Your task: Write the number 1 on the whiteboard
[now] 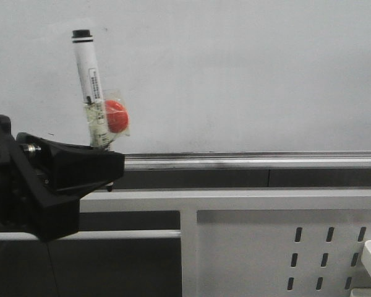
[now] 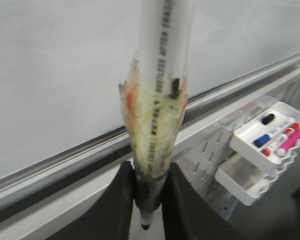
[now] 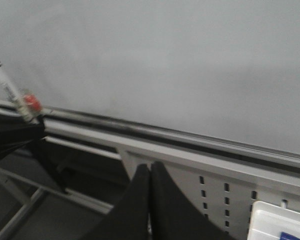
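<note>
A plain whiteboard (image 1: 235,74) fills the background, still unmarked. My left tool (image 2: 149,200) pinches a taped marker (image 1: 91,86), black end up. My right tool (image 3: 149,200) is pressed together, idle. I should check which end writes, then press lightly.

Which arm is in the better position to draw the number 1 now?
Left. The left gripper holds the marker before the whiteboard. The right gripper is shut and empty.
</note>
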Robot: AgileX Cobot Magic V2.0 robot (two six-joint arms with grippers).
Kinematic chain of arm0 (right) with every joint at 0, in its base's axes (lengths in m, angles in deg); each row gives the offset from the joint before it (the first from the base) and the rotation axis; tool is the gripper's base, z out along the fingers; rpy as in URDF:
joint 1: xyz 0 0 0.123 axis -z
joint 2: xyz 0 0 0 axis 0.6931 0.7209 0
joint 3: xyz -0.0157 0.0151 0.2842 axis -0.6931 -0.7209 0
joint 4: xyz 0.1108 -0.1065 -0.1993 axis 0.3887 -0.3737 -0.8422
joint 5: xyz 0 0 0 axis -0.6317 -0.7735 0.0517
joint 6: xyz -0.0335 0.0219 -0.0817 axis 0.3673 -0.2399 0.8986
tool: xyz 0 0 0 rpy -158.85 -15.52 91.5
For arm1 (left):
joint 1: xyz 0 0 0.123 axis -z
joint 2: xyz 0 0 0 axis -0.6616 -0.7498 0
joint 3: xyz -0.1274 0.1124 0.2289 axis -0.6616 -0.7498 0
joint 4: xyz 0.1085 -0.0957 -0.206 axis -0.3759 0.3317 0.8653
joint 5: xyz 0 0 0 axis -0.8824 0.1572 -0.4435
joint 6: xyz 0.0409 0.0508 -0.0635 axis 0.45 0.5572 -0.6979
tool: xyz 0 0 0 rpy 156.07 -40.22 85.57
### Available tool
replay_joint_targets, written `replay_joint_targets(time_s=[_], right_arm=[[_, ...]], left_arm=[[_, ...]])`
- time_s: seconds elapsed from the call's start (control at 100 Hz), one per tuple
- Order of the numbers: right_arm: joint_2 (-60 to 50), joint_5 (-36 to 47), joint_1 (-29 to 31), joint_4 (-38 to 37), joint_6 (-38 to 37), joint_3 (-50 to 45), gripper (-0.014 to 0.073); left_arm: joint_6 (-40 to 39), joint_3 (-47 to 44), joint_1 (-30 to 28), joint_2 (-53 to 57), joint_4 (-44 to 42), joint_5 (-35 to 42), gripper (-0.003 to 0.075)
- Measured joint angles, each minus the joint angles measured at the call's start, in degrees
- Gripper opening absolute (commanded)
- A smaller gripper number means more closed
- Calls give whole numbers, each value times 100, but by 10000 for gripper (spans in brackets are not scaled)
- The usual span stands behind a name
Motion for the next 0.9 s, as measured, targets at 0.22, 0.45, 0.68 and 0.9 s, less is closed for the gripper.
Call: replay_joint_targets(time_s=[0.22,0.45,0.68,0.9], right_arm=[[740,-191,-1266,571,1932,457,279],[2100,-191,-1749,649,2393,1075,389],[3408,-131,-2034,671,2784,1745,389],[4012,72,-2470,682,2906,2261,389]], left_arm=[[12,180,0,857,-1153,-947,-20],[-571,1237,506,2156,-3446,-4534,-20],[-770,2188,1449,2474,-3801,-7313,-20],[-770,2462,1596,2348,-3801,-7760,-20]])
